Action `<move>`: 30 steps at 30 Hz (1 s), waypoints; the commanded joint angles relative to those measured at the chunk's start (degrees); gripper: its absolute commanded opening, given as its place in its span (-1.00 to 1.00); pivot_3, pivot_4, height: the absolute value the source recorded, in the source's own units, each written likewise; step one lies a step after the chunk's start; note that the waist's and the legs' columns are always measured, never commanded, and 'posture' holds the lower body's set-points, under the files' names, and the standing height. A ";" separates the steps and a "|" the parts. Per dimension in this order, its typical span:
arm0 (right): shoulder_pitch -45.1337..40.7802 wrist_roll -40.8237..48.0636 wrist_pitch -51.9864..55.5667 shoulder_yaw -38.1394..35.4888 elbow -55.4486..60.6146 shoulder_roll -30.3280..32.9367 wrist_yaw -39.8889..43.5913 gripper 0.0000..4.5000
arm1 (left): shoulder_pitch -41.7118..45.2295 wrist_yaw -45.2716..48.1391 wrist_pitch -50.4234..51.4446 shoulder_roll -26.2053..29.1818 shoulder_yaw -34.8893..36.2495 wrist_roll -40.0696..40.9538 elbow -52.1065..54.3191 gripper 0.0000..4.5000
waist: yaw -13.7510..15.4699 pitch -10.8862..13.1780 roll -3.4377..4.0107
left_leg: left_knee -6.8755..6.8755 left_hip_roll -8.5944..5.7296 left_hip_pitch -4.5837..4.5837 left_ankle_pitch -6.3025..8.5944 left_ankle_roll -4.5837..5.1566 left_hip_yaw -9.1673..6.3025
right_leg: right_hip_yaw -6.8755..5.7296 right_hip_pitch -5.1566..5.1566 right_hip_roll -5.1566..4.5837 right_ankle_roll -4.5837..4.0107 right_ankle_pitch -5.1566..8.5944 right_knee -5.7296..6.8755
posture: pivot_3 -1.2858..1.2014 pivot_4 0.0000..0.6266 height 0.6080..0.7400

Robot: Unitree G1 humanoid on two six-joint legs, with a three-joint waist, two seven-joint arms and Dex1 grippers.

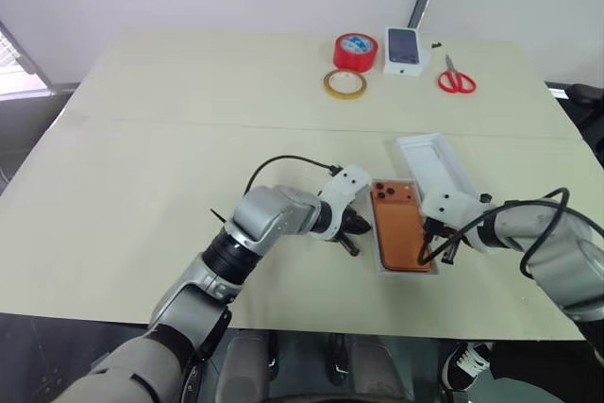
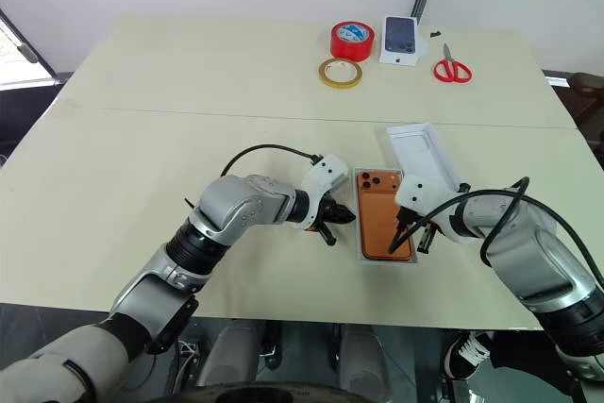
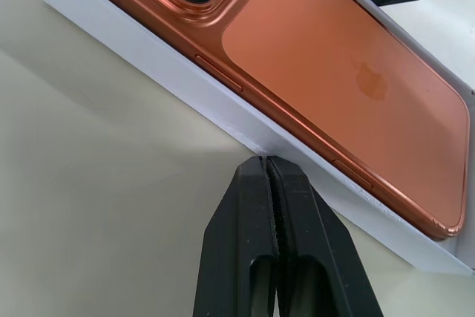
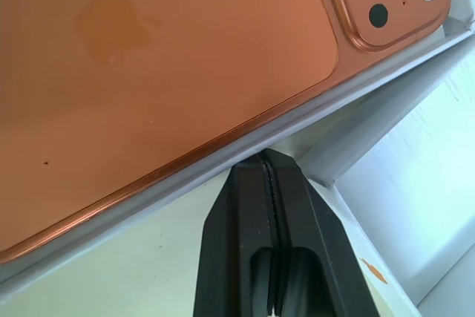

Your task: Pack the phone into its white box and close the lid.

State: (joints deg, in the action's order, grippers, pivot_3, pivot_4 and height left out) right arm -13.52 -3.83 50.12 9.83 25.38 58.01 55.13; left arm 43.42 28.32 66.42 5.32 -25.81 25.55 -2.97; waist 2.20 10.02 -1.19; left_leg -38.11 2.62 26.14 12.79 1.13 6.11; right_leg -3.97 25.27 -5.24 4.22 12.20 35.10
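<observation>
Phone (image 1: 400, 226) lying back-up inside white box (image 3: 223, 113), lid (image 1: 436, 165) beside it, both tools pinched empty

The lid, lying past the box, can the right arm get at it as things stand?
Probably yes. The lid lies open side up just beyond the white box holding the phone, on the right gripper's side, with nothing standing between them. Its jaws are shut, so they would have to open first.
</observation>
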 commanded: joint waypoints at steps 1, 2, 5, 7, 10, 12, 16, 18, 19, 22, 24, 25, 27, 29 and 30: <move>-0.60 2.26 -1.63 -1.15 2.83 0.06 0.70 -1.00 | 0.93 2.65 0.08 -2.36 0.47 1.55 2.02 -0.95 | -0.01 0.00 0.00 | 0.00 0.00 0.00 0.00 0.00 0.00 | 0.00 0.00 0.00 0.00 0.00 0.00 | 0.03 -0.52 1.00; -0.78 2.35 -1.77 -1.28 2.41 0.04 0.70 -1.00 | 0.93 2.84 0.28 -2.14 0.68 1.54 2.24 -0.95 | -0.01 0.00 0.00 | 0.00 0.00 0.00 0.00 0.00 0.00 | 0.00 0.00 0.00 0.00 0.00 0.00 | 0.03 -0.52 1.00; -1.10 2.45 -2.40 -1.27 1.35 0.08 0.69 -1.00 | 0.93 3.03 0.49 -1.74 1.04 1.03 2.34 -0.95 | -0.02 0.00 0.00 | 0.00 0.00 0.00 0.00 0.00 0.00 | 0.00 0.01 0.01 0.00 0.00 0.01 | 0.03 -0.52 1.00; -1.00 2.68 -3.09 -1.82 0.68 0.67 1.03 -1.00 | 0.92 2.91 0.60 -1.28 1.84 0.77 2.36 -0.95 | -0.03 0.00 0.00 | 0.00 0.00 0.00 0.00 0.00 0.00 | 0.00 0.01 0.01 0.00 0.00 0.01 | 0.03 -0.52 1.00; -0.73 3.74 -3.73 -3.88 0.13 2.09 2.19 -1.00 | 0.95 2.77 0.73 -0.35 3.67 0.74 2.50 -0.95 | -0.05 0.01 0.01 | -0.01 0.00 0.00 0.00 0.01 0.00 | 0.00 0.01 0.02 0.01 0.00 0.03 | 0.03 -0.52 1.00; -0.06 6.02 -3.74 -7.24 -0.21 3.72 3.97 -1.00 | 0.67 2.82 0.74 1.40 6.00 0.75 2.79 -0.95 | -0.05 0.01 0.01 | -0.01 0.01 0.00 -0.01 0.01 0.00 | 0.01 0.01 0.04 0.01 0.00 0.04 | 0.03 -0.52 1.00; 0.20 10.66 -2.81 -12.79 -1.53 6.97 7.79 -0.89 | -1.07 3.63 0.17 5.63 10.15 1.09 5.33 -0.98 | -0.17 0.02 0.03 | -0.02 0.04 0.00 0.00 0.01 0.00 | 0.01 0.02 0.08 0.01 -0.01 0.06 | 0.03 -0.52 1.00; -2.27 12.69 -0.69 -14.66 -2.73 6.93 7.44 -0.62 | -3.54 4.74 -1.12 8.76 12.92 1.80 8.54 -1.00 | -0.43 0.01 0.03 | -0.02 0.08 -0.01 0.00 0.00 0.00 | 0.01 0.01 0.12 0.01 -0.01 0.06 | 0.03 -0.52 1.00; -5.52 13.85 2.97 -14.62 -3.86 5.24 5.92 -0.38 | -5.12 5.89 -3.36 10.42 13.93 1.91 10.51 -1.00 | -0.76 0.01 0.05 | -0.02 0.11 -0.03 -0.01 0.00 0.00 | 0.02 0.01 0.15 0.01 -0.01 0.07 | 0.03 -0.52 1.00; -14.02 15.76 14.29 -12.61 -7.63 -0.45 0.59 0.04 | -8.61 8.89 -7.78 13.28 15.49 2.90 14.85 -1.00 | -1.67 0.01 0.07 | -0.02 0.15 -0.07 -0.04 -0.07 -0.01 | 0.03 0.02 0.16 -0.01 -0.02 0.17 | 0.03 -0.52 1.00; -18.22 16.35 21.21 -11.27 -10.75 -3.55 -2.25 0.04 | -10.19 10.43 -9.90 14.75 15.27 2.86 16.88 -1.00 | -1.41 0.00 0.08 | -0.02 0.15 -0.08 -0.05 -0.09 -0.01 | 0.03 0.02 0.14 -0.02 -0.02 0.18 | 0.03 -0.52 1.00; -20.06 16.56 24.33 -10.62 -12.25 -4.89 -3.64 0.04 | -10.95 11.30 -10.90 15.64 14.77 2.54 17.96 -1.00 | -1.37 0.00 0.08 | -0.02 0.15 -0.07 -0.05 -0.09 -0.04 | 0.01 0.01 0.12 -0.02 -0.02 0.18 | 0.03 -0.52 1.00; -23.27 16.83 29.44 -10.03 -15.26 -7.61 -6.53 0.04 | -12.30 13.03 -13.11 17.30 13.65 1.82 20.01 -1.00 | -1.38 0.00 0.09 | -0.02 0.10 -0.03 -0.05 -0.09 -0.02 | 0.01 0.01 0.05 -0.02 -0.02 0.16 | 0.03 -0.52 1.00; -25.34 16.70 32.05 -9.50 -17.81 -9.69 -9.28 0.04 | -13.58 14.73 -15.82 18.55 12.91 1.52 22.01 -1.00 | -1.46 -0.01 0.12 | -0.03 0.05 0.03 -0.05 -0.07 0.02 | 0.01 0.05 -0.02 -0.03 -0.02 0.15 | 0.03 -0.52 1.00; -26.02 16.60 32.60 -9.20 -18.88 -10.39 -10.38 0.04 | -14.02 15.31 -16.76 19.13 12.56 1.38 22.79 -1.00 | -1.54 -0.01 0.12 | -0.03 0.02 0.04 -0.04 -0.07 0.05 | 0.02 0.07 -0.06 -0.03 -0.02 0.15 | 0.03 -0.52 1.00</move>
State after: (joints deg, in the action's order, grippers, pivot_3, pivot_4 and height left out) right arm -37.61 12.59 81.29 1.43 7.17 47.63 46.68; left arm 29.40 42.03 52.27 24.12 -12.68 26.75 16.51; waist 0.65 10.01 -1.06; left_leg -38.13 2.62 26.19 12.75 1.08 6.18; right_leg -3.94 25.34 -5.32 4.20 12.18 35.26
